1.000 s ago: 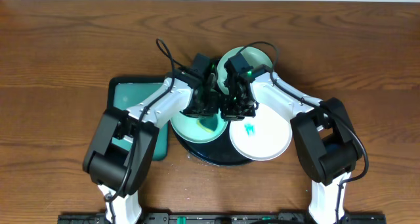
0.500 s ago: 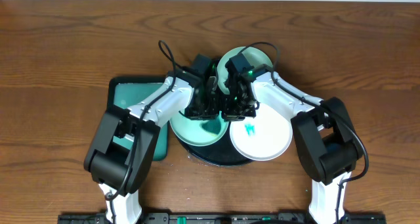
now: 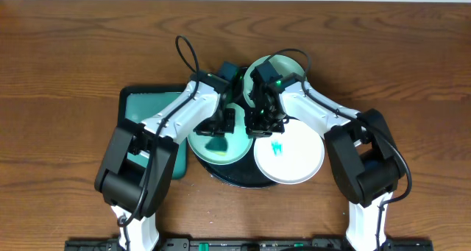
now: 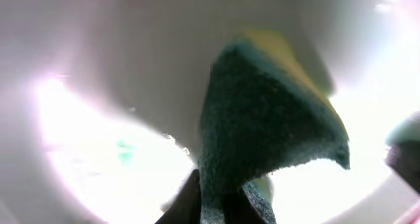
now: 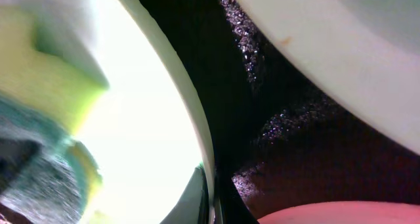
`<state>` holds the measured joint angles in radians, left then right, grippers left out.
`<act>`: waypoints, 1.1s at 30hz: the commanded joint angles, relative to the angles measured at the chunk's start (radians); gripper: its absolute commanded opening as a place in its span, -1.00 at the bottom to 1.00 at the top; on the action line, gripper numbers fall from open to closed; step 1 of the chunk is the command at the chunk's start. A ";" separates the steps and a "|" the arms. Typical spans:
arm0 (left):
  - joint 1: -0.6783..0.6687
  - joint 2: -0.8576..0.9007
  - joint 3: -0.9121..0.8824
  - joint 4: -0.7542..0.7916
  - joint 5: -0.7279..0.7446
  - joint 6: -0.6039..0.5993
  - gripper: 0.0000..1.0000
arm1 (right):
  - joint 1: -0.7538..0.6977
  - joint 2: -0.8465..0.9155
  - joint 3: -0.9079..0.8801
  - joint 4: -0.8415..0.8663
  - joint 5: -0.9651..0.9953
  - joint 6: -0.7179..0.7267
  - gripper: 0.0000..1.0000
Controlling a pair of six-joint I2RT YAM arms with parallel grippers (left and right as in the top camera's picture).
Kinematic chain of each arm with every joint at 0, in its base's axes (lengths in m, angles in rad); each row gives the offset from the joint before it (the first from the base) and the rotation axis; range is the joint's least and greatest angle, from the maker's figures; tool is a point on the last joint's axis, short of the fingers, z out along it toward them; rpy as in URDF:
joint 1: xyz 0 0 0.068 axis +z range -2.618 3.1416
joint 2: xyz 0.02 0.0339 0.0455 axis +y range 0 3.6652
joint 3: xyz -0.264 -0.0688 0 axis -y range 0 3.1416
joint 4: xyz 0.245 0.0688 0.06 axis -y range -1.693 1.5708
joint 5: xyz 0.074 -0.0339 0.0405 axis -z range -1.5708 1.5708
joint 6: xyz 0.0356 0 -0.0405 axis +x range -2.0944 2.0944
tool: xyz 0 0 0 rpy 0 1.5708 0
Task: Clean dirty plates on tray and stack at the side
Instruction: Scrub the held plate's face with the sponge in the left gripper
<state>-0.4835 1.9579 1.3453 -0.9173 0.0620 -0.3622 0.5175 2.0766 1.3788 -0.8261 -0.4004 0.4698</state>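
firmly my left gripper (image 4: 220, 201) clenches the sponge (image 4: 262, 125) against the mint plate (image 3: 213, 151) on the tray (image 3: 239, 176), while my right gripper (image 5: 211, 198) pinches that plate's rim.

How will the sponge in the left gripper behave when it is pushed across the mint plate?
Probably soft: the sponge narrows where the left gripper pinches it and fans out above. Its soft yellow face likely drags rather than slides on the mint plate. Being foam, it seems light for its size.
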 commanded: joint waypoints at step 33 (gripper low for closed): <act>0.044 0.048 0.048 0.188 0.333 0.129 -0.86 | 0.012 0.056 -0.036 -0.031 0.060 -0.023 -0.97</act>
<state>-0.4358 1.9919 1.3830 -0.7498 0.3351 -0.2771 0.5167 2.0777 1.3788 -0.8314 -0.4053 0.4706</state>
